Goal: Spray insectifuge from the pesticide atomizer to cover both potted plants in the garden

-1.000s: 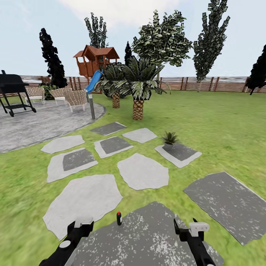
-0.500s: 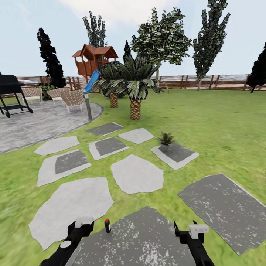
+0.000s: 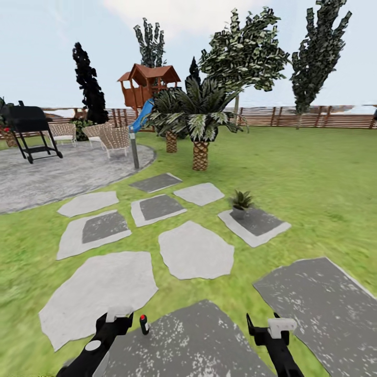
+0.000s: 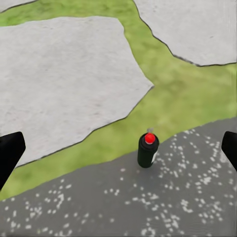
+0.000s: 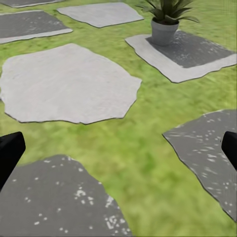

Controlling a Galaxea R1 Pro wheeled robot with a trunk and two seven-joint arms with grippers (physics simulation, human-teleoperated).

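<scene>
So the left end effector (image 3: 116, 320) is held low over the dark speckled stepping stone (image 3: 199, 340), fingers spread wide apart with nothing between them. The right end effector (image 3: 269, 327) is in the same state, parted and empty, hanging over the grass beside that same stone.

The pesticide atomizer (image 3: 143, 324) is parked upright near the stone's edge, just beside the left end effector. In the left wrist view it's seen centred between the two fingertips but ahead of them, not enclosed: a dark bottle (image 4: 147, 150) with a red cap on top.

Further out, a small potted plant (image 3: 240, 203) is set on the corner of a paler stepping stone (image 3: 255, 224), well apart from both arms, with lawn and more stones between.

What could go wrong: the bottle is slim and standing, so it could probably be tipped over onto the grass if it's clipped by one finger on the approach.

No writing can be made out on the bottle.
</scene>
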